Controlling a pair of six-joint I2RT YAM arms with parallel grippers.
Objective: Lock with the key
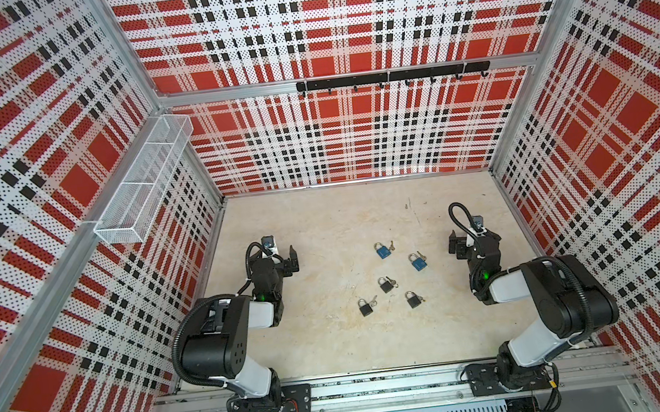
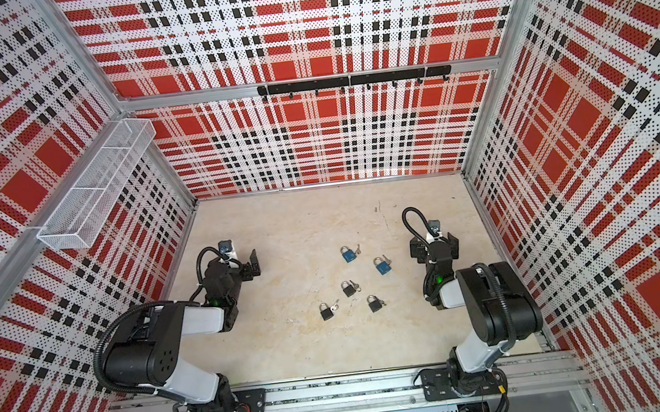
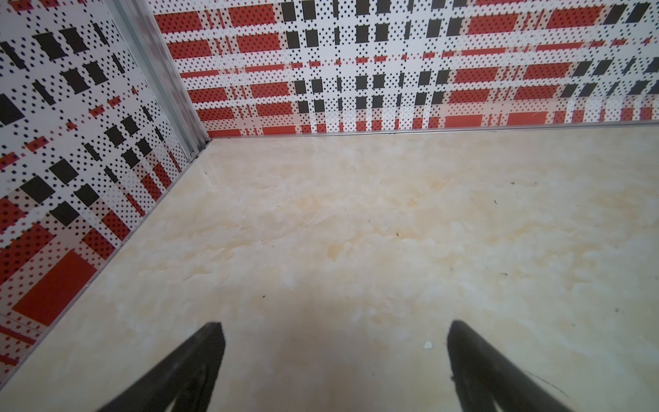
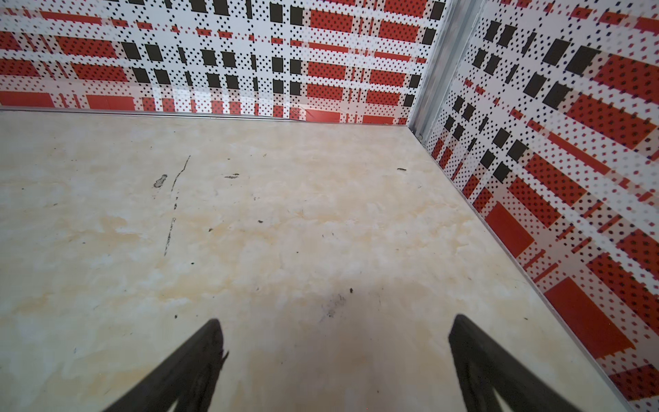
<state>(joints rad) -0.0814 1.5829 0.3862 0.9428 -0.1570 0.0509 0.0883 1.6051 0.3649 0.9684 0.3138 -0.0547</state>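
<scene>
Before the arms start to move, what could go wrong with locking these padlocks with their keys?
1. The padlocks lie close together: reaching for the middle black padlock may knock the nearer blue padlock beside it.
2. Its key is tiny and low on the table; a wide grip may slip off it.
3. The left gripper and right gripper, both open, see only bare table in the wrist views, so the approach relies on the top views.

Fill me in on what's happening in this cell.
Nothing is being handled yet. Two blue padlocks and three black padlocks lie in the middle of the table, with a small key by each. The left gripper and right gripper hang open on either side, clear of them, holding nothing.
</scene>
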